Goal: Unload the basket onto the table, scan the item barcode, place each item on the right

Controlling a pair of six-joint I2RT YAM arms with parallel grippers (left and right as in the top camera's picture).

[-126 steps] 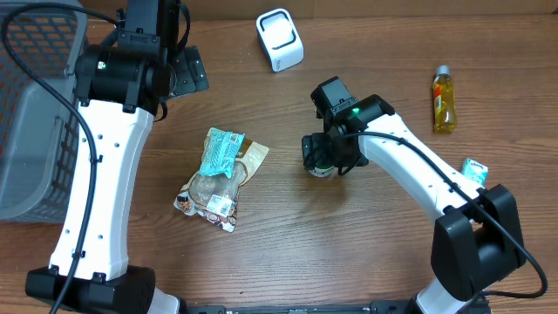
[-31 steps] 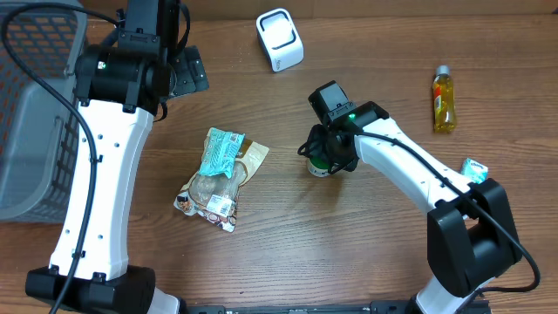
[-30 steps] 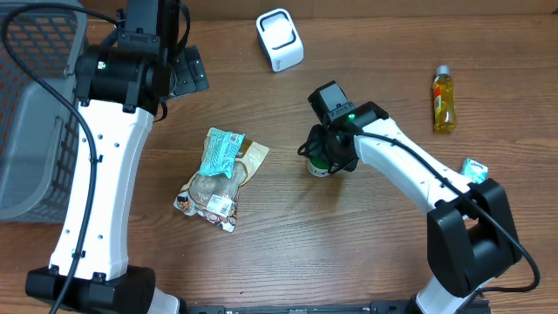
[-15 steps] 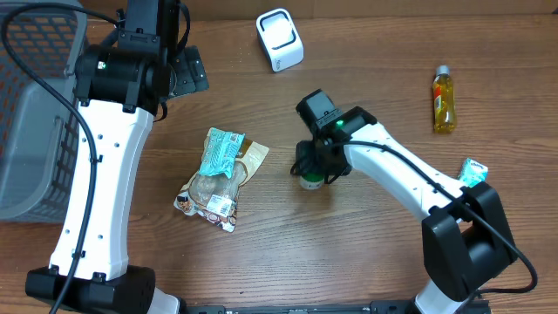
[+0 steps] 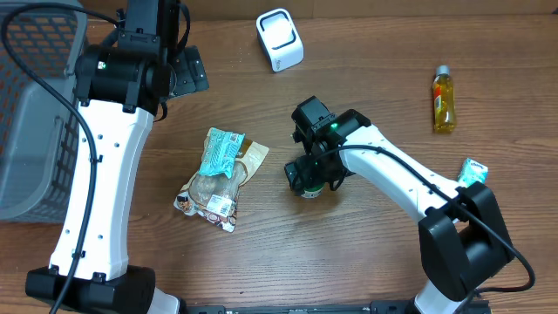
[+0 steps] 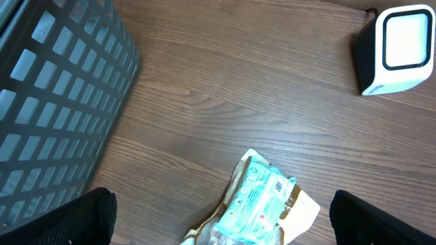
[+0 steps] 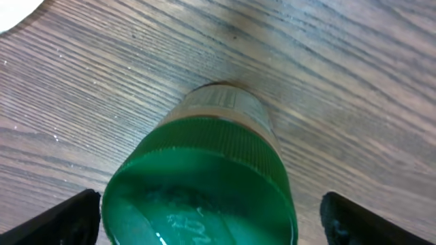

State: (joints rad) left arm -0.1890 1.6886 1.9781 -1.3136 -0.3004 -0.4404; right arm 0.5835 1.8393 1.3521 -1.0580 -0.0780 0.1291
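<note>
A small jar with a green lid [image 7: 204, 170] stands on the wooden table, its lid facing my right wrist camera. My right gripper [image 7: 211, 218] is open around it, one finger on each side and a gap showing beside the lid. From overhead the jar [image 5: 311, 191] peeks out from under the right gripper [image 5: 307, 174] at mid-table. The white scanner [image 5: 279, 39] sits at the back, and it shows in the left wrist view too, scanner [image 6: 398, 47]. My left gripper [image 6: 231, 221] hangs open and empty, high over the back left.
A teal and brown snack bag [image 5: 220, 179] lies left of the jar. A yellow bottle [image 5: 444, 100] lies at the far right, and a small teal packet [image 5: 475, 170] nearer the right edge. A grey mesh basket [image 5: 26, 131] fills the left side.
My right gripper carried the jar left and toward the front, then opened its jaws wide around it. The left arm has not moved.
</note>
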